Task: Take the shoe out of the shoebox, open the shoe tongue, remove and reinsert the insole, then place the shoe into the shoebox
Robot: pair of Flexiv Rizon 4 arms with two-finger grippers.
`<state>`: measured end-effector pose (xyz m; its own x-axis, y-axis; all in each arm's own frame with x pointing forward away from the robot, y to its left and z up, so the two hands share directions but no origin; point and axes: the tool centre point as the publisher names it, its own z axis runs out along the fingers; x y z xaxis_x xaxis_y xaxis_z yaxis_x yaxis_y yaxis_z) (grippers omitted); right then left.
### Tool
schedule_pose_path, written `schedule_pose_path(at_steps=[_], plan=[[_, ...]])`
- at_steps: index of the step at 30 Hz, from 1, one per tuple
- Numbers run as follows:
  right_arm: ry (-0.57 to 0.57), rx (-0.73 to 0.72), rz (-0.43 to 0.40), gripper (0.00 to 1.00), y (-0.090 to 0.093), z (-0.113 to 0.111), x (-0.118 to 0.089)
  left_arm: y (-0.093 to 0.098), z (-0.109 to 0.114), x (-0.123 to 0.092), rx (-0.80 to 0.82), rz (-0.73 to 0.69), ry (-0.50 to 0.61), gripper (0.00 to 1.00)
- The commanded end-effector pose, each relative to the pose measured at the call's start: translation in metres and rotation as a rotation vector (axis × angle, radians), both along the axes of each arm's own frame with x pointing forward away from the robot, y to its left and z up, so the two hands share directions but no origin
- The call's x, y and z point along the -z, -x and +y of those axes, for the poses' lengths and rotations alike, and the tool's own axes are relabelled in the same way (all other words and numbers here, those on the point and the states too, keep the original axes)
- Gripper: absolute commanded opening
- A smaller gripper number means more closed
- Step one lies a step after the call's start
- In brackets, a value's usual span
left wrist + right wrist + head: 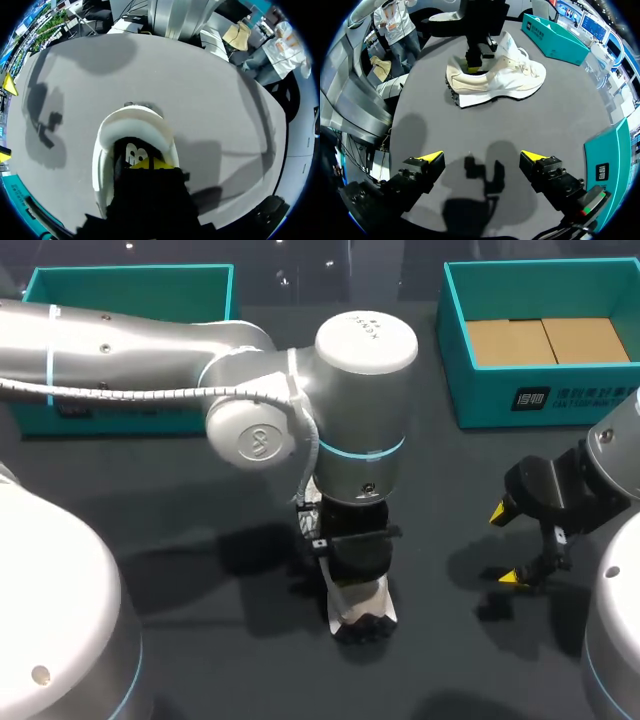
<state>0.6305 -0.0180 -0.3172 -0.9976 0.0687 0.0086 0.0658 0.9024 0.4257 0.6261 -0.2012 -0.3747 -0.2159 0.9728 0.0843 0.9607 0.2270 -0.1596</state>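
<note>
Status check:

1. Removal from the box: treat as done. The shoe (362,608) stands upright on its sole on the table (200,540), near the middle and well apart from the shoebox (480,400) at the far right.
2. Tongue and insole: judge this as the step in hand. The left gripper (150,164) is lowered into the heel opening of the shoe. It is closed, but you cannot tell whether it holds anything, because the shoe collar hides it. A dark insole (131,151) appears to lie inside, so count removal and reinsertion as not confirmed.
3. Return to the box: not yet done. The shoebox holds only its cardboard floor.

The right gripper (482,157) hangs above bare table beside the shoe, spread wide and holding nothing.
</note>
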Motion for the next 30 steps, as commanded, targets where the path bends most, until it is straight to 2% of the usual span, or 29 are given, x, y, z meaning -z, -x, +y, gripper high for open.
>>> schedule_pose_path(at_steps=[1, 7, 11, 16, 23, 30], plan=[[0.003, 0.002, -0.004, 1.00, 0.002, 0.000, 0.000, 0.001, -0.009, 0.011, 0.003, -0.006, -0.051, 0.00], [0.003, 0.002, -0.004, 1.00, 0.002, 0.000, 0.000, -0.003, -0.012, 0.039, -0.003, 0.013, -0.077, 0.00], [0.003, 0.002, -0.004, 1.00, 0.002, 0.000, 0.000, -0.004, -0.012, 0.047, -0.027, -0.026, -0.086, 0.00], [0.003, 0.002, -0.004, 1.00, 0.002, 0.000, 0.000, -0.002, -0.008, 0.032, -0.037, -0.072, -0.032, 0.00], [0.003, 0.002, -0.004, 1.00, 0.002, 0.000, 0.000, -0.003, -0.005, -0.005, -0.061, -0.147, 0.096, 0.00], [0.003, 0.002, -0.004, 1.00, 0.002, 0.000, 0.000, -0.019, -0.013, -0.016, -0.064, -0.185, 0.150, 0.00]])
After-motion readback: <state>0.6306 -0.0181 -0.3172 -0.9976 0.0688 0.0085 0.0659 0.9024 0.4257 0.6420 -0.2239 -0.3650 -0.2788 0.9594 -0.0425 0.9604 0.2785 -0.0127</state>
